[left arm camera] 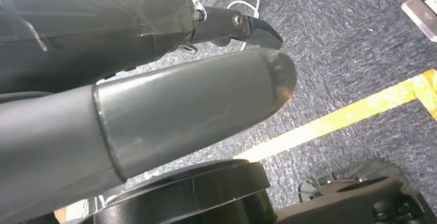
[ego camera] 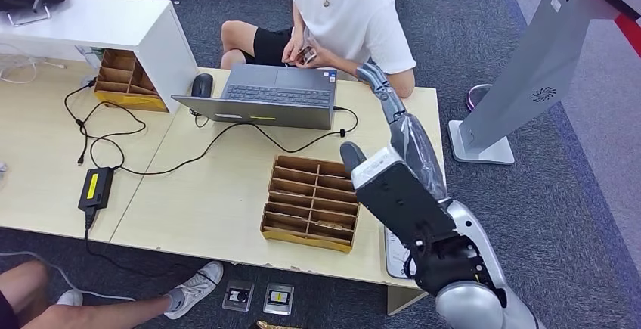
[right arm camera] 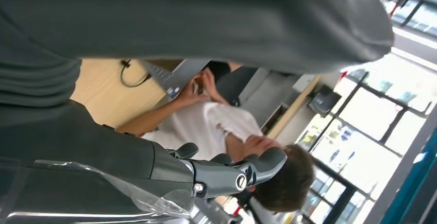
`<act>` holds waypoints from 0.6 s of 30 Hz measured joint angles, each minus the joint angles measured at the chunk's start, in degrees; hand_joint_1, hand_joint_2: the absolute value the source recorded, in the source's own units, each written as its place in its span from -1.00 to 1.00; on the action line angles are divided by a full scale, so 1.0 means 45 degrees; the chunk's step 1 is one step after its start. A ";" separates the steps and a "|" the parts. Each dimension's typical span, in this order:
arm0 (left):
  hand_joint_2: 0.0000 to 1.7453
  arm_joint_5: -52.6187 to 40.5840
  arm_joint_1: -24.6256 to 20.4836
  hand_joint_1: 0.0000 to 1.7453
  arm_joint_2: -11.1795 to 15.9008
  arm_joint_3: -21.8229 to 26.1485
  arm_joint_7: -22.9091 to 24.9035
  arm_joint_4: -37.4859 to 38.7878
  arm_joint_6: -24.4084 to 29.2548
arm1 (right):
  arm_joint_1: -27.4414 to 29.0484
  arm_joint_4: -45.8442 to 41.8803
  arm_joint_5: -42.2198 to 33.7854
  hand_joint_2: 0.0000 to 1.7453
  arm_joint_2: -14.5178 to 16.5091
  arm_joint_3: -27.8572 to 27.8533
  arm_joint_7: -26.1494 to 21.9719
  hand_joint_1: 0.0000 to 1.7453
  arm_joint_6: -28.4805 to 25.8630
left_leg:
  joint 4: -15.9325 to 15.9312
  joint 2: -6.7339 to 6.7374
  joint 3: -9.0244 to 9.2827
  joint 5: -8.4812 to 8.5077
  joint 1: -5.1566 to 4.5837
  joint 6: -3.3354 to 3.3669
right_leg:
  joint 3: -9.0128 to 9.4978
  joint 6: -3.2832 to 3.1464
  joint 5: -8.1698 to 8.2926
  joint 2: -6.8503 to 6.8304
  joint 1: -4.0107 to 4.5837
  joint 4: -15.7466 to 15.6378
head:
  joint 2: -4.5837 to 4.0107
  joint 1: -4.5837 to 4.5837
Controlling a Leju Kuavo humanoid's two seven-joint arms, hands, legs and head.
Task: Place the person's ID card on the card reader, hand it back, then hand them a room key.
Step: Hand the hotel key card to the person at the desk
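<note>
Beyond the desk's far edge, behind the laptop, the ID card sits in the person's hands, not yet offered. My right hand is raised over the far right corner, fingers apart, holding nothing. Left hand hangs over carpet, empty; fingers' set unclear. Step: receiving the card. Next, I judge: extend, palm ready, pinch it.

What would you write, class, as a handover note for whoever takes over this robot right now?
Left hand: hangs over the floor, empty, fingers straight.
Right hand: raised toward the person, empty, fingers apart.
The person holds a small item behind the laptop, probably the ID card.
Done: nothing that shows.
Left: take the card, put it on the reader, return it, hand over a room key.
</note>
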 joint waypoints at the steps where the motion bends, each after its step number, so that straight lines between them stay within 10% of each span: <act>1: -1.00 0.0078 0.0005 -1.00 -0.0007 0.0005 -0.0032 0.0000 0.0062 | -0.0010 -0.0170 -0.0268 -1.00 0.0010 0.0095 -0.0142 -1.00 0.0158 | 0.0000 0.0000 0.0000 0.0000 0.0000 0.0000 | 0.0001 0.0000 0.0000 0.0000 0.0000 0.0001 | -0.0001 0.0000; 18: -1.00 0.1659 0.0075 -1.00 -0.0395 0.0861 -0.0490 0.0050 0.0499 | -0.1183 -0.0456 -0.3150 -1.00 0.1264 0.1374 -0.1772 -1.00 0.1624 | 0.0000 -0.0003 -0.0004 0.0001 0.0000 0.0000 | 0.0006 0.0000 0.0000 -0.0006 0.0000 0.0004 | -0.0002 0.0001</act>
